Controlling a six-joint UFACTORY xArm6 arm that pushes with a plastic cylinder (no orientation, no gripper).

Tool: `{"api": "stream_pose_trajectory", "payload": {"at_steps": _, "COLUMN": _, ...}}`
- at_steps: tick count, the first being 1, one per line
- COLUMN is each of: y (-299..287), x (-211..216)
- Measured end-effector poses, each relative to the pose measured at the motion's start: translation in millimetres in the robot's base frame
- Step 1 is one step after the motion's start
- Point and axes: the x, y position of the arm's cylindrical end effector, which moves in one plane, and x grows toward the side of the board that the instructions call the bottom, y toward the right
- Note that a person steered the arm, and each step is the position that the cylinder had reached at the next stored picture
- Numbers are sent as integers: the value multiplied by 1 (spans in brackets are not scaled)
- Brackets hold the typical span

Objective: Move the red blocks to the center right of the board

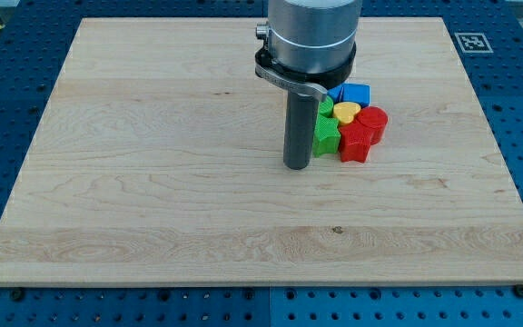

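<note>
Two red blocks sit in a tight cluster right of the board's middle: a red star-like block (356, 141) at the cluster's bottom and a red round block (373, 120) at its right. A yellow heart block (346, 112) lies just above them, a green star block (325, 133) at the left, another green block (325, 108) above it, and a blue block (357, 93) at the top. My tip (296, 166) stands on the board just left of the green star block, close to it or touching; I cannot tell which.
The wooden board (152, 182) lies on a blue perforated table. The arm's grey body (311, 36) hangs over the board's top middle and hides part of the cluster. A fiducial marker (470, 42) sits off the top right corner.
</note>
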Motion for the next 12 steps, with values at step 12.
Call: {"api": "stream_pose_trajectory", "payload": {"at_steps": 12, "y": 22, "x": 39}}
